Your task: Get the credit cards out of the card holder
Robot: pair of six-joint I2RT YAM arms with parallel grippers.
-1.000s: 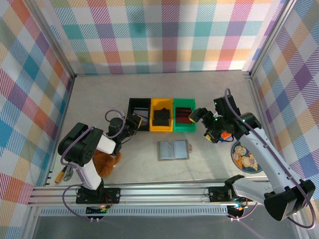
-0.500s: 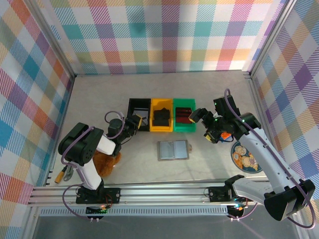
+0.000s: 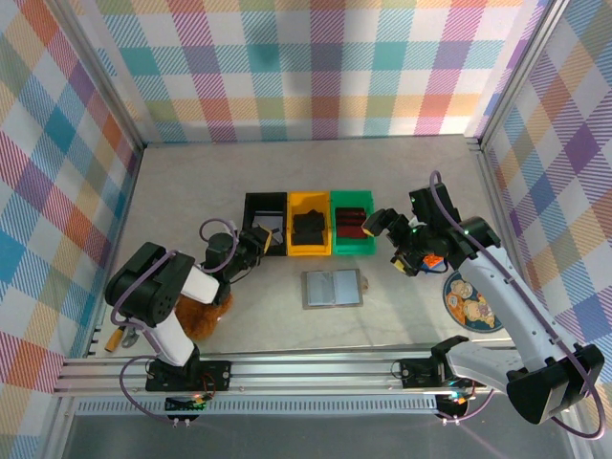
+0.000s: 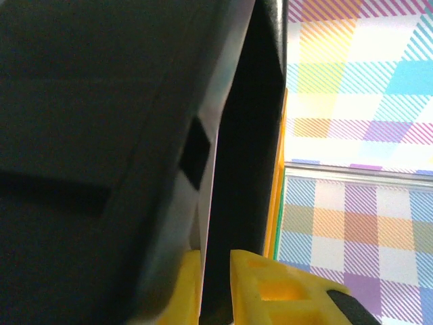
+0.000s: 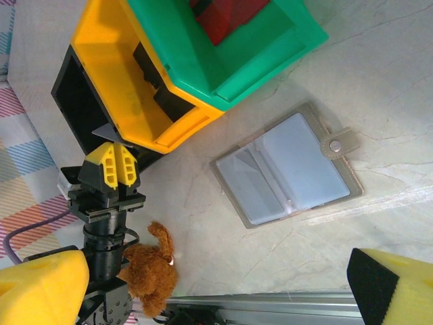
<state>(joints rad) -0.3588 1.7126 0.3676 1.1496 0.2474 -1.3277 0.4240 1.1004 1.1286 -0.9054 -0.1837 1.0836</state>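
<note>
l gripper (image 5: pixel 111 164) pinches a grey card (image 5: pixel 108 133) over black bin (image 5: pixel 80 108); r gripper (image 5: pixel 216 288) spread wide. card holder (image 3: pixel 333 288) lies open at bin's 5 o'clock. cards prob light, stiff, slick; i'd pinch an edge.

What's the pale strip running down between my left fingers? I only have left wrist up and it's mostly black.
Observer: A thin grey card. It looks pinched in the left gripper, right at the black bin's rim.
Operator: Where's the holder?
Observer: The card holder lies open and flat on the table, just in front of the yellow bin.
Operator: And the right arm?
Observer: The right gripper hovers wide open to the right of the green bin, holding nothing.
</note>
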